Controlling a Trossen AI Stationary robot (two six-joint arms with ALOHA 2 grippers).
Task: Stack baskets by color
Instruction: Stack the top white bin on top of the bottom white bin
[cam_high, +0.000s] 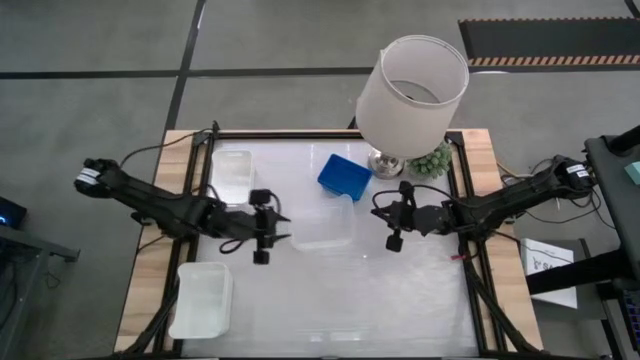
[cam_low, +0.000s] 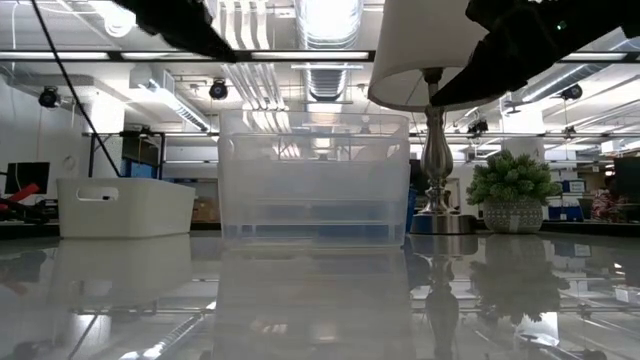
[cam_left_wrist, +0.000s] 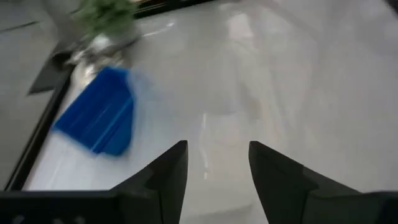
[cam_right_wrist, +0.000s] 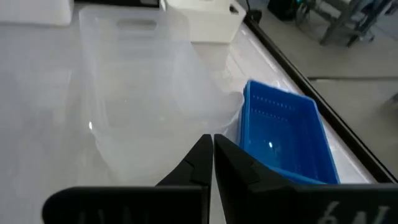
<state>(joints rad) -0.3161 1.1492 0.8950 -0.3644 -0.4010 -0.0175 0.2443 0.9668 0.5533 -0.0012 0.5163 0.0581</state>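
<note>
A clear basket (cam_high: 325, 222) stands on its base at the table's middle. A blue mesh basket (cam_high: 344, 177) sits just beyond its far side. One white basket (cam_high: 232, 172) is at the far left and another (cam_high: 203, 298) at the near left. My left gripper (cam_high: 280, 227) hovers open by the clear basket's left end, and the left wrist view shows nothing between its fingers (cam_left_wrist: 217, 149). My right gripper (cam_high: 380, 215) hangs shut off the clear basket's right end, its tips (cam_right_wrist: 211, 140) pointing over the clear basket (cam_right_wrist: 143, 87) and the blue basket (cam_right_wrist: 283, 127).
A lamp with a big white shade (cam_high: 412, 90) and a small potted plant (cam_high: 432, 160) stand at the far right, beside the blue basket. Wooden frame rails run along the table's left (cam_high: 150, 250) and right (cam_high: 490, 200) sides.
</note>
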